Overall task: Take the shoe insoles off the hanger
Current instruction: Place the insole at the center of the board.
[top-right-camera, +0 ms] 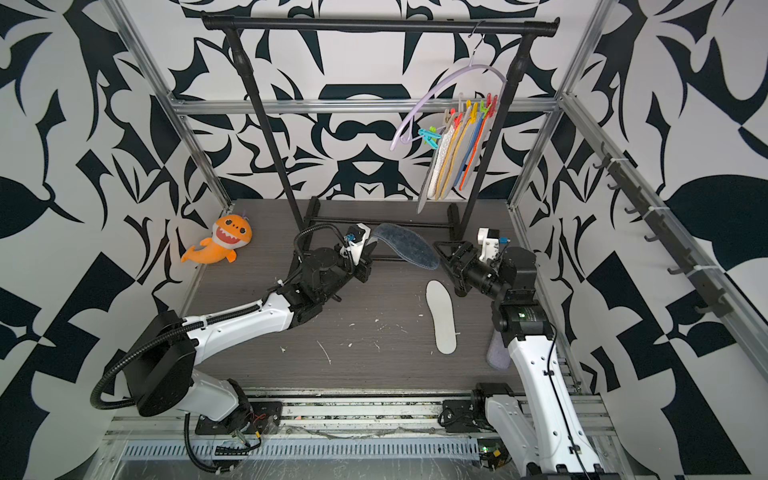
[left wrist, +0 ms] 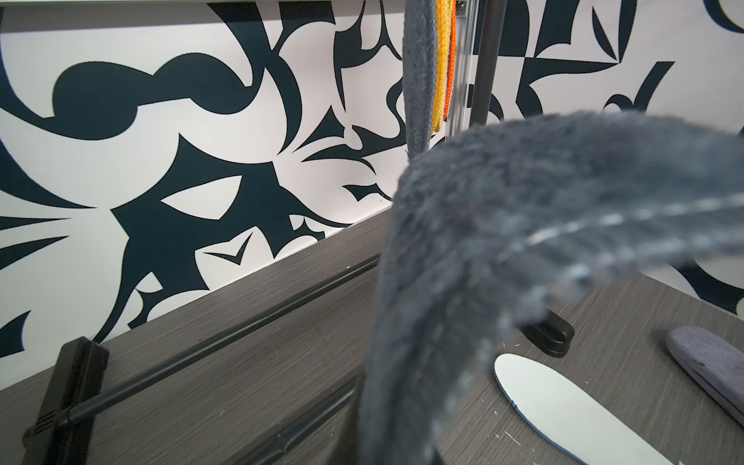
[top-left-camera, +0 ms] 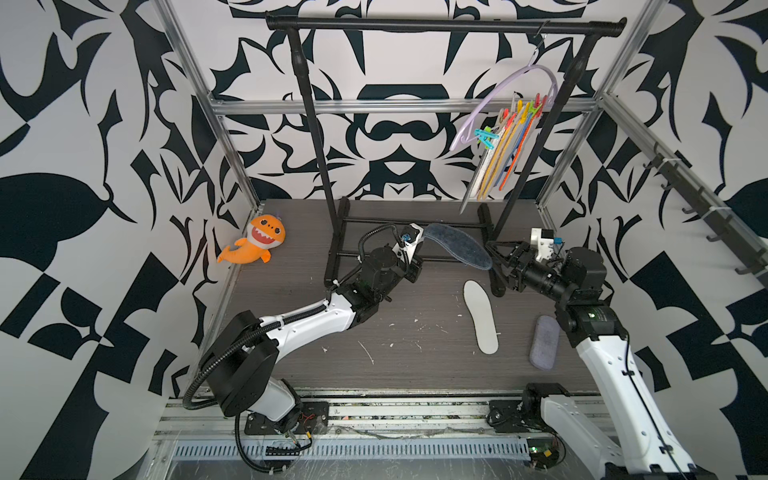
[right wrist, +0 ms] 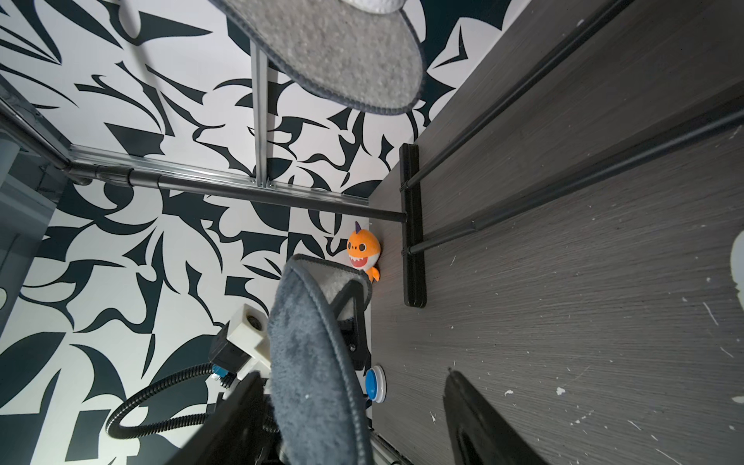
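- Jaws of the left gripper [top-left-camera: 419, 243] are clamped tight on one end of a grey-blue insole [top-left-camera: 459, 245], which arcs through the air toward the right gripper [top-left-camera: 493, 267].
- Right gripper's jaws stand spread wide. The insole's far tip lies between them, close by one, and is not pinched.
- This insole is thin, fuzzy and foot-shaped, with a stitched rim and a paler felt underside.
- Lilac arched plastic hanger [top-left-camera: 511, 89] hangs tilted from the rail [top-left-camera: 444, 25], with more insoles [top-left-camera: 494, 162] pegged edge-on.
- A smooth white insole [top-left-camera: 481, 316] lies flat on the wood-grain table [top-left-camera: 415, 353].
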`<state>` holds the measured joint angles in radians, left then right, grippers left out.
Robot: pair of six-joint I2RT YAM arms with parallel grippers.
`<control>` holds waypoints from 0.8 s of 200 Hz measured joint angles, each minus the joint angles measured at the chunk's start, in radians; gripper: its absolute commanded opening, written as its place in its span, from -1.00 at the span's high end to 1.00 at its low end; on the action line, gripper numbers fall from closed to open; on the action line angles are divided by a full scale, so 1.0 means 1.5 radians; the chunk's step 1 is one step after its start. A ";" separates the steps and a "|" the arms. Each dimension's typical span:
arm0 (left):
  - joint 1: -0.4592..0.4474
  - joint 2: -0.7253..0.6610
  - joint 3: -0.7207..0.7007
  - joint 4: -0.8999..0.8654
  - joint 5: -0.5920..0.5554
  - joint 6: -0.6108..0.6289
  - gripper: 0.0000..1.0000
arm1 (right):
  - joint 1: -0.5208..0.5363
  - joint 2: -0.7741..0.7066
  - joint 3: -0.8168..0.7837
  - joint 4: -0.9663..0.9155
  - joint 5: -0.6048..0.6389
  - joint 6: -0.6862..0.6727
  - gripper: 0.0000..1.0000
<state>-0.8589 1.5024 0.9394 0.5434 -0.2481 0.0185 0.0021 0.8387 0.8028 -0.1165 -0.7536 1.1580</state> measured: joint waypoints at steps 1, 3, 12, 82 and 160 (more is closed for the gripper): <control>0.000 0.000 0.000 0.000 0.000 0.000 1.00 | 0.000 0.000 -0.001 0.001 0.000 0.001 -0.46; 0.000 0.000 0.000 0.001 0.000 0.000 1.00 | 0.000 0.000 -0.003 0.003 -0.001 0.002 -0.46; 0.000 0.000 0.000 0.002 -0.001 -0.003 1.00 | 0.002 0.000 -0.010 0.015 -0.004 0.009 -0.46; 0.000 0.002 0.001 0.010 -0.002 -0.017 1.00 | 0.017 0.000 -0.055 0.131 -0.020 0.089 0.05; 0.000 0.008 0.003 0.008 -0.011 -0.024 0.42 | 0.025 0.012 -0.061 0.194 -0.029 0.137 1.00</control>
<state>-0.8589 1.5150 0.9440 0.5549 -0.2653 -0.0177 0.0402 0.8562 0.7109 0.1738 -0.7975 1.3632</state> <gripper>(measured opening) 0.071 0.054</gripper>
